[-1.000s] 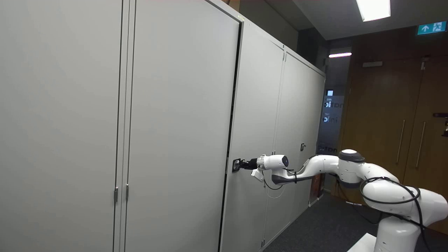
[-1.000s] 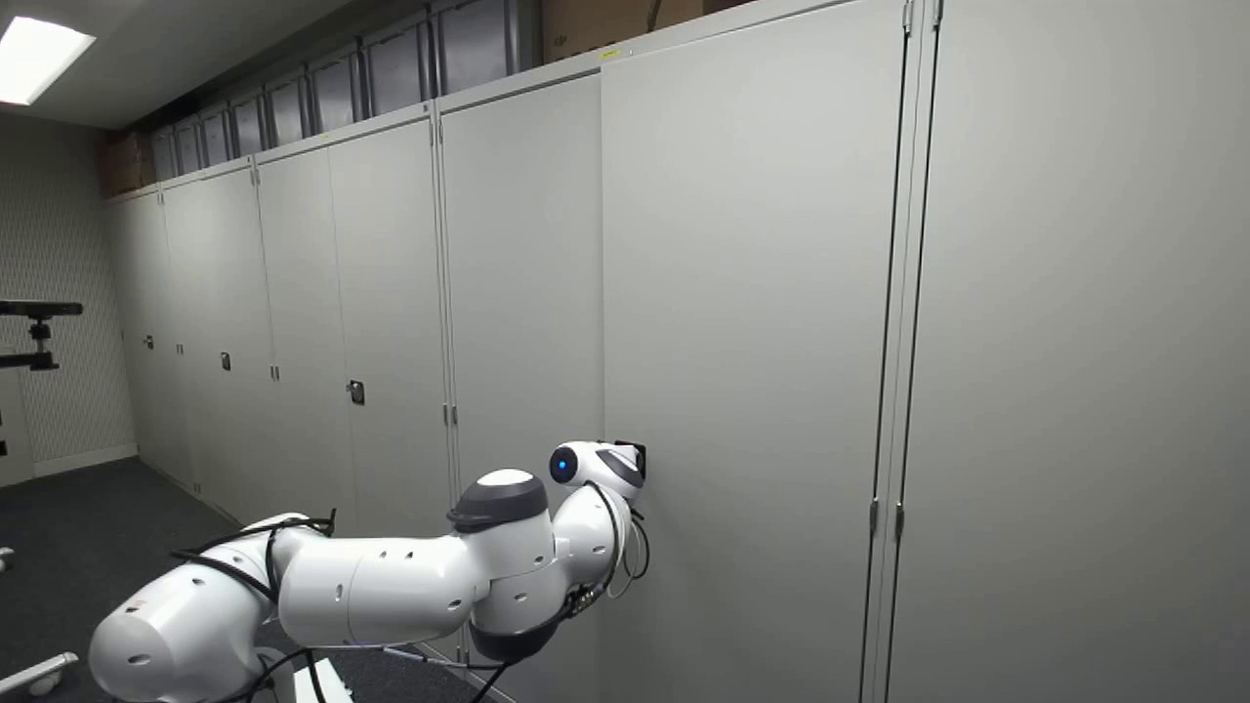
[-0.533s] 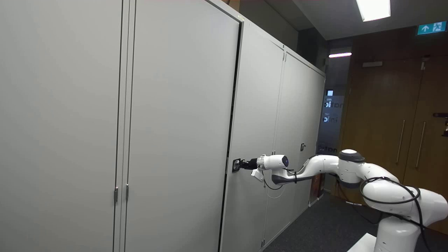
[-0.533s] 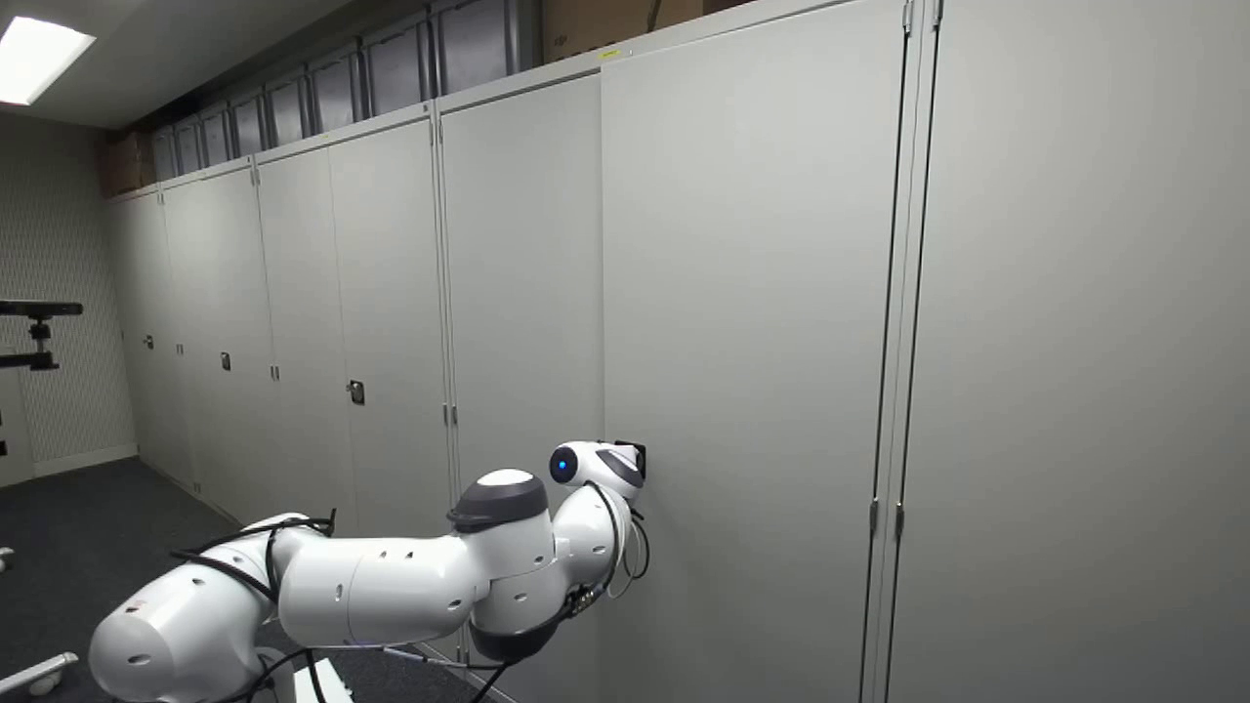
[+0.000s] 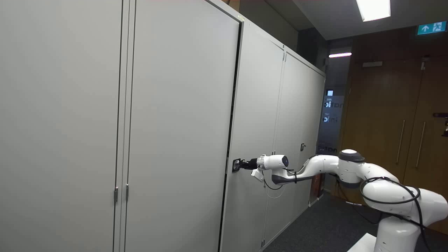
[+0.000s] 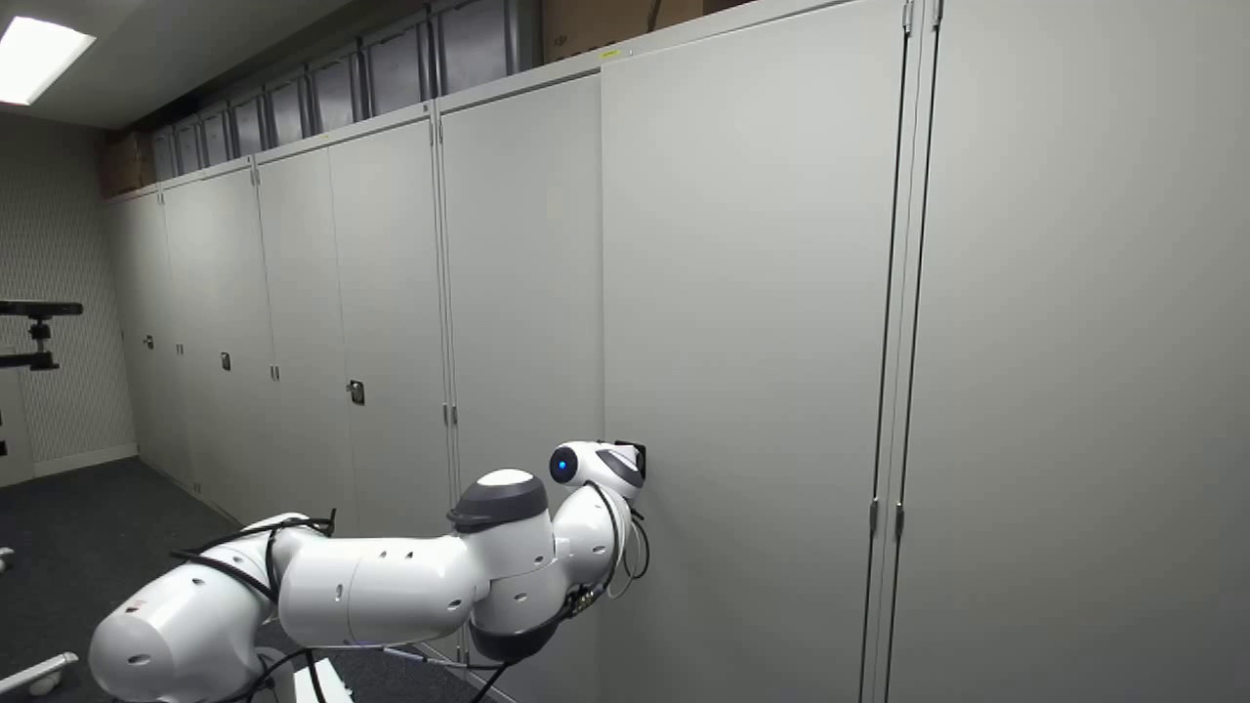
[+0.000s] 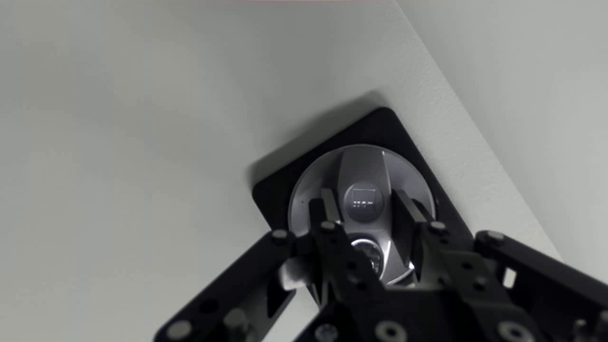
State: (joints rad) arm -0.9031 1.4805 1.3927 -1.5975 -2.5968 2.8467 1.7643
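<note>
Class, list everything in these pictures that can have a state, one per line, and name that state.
Handle: aslant on its black plate.
Pincer: straddling the handle; clamped or merely around it, cannot tell.
Robot arm: reaching to the handle.
Arm lamp: glowing blue.
Cabinet door: not wide open; latched or slightly ajar, cannot tell.
Other cabinet doors: look shut.
Wooden doors: shut.
Ceiling light: lit.
Exit sign: looks lit.
</note>
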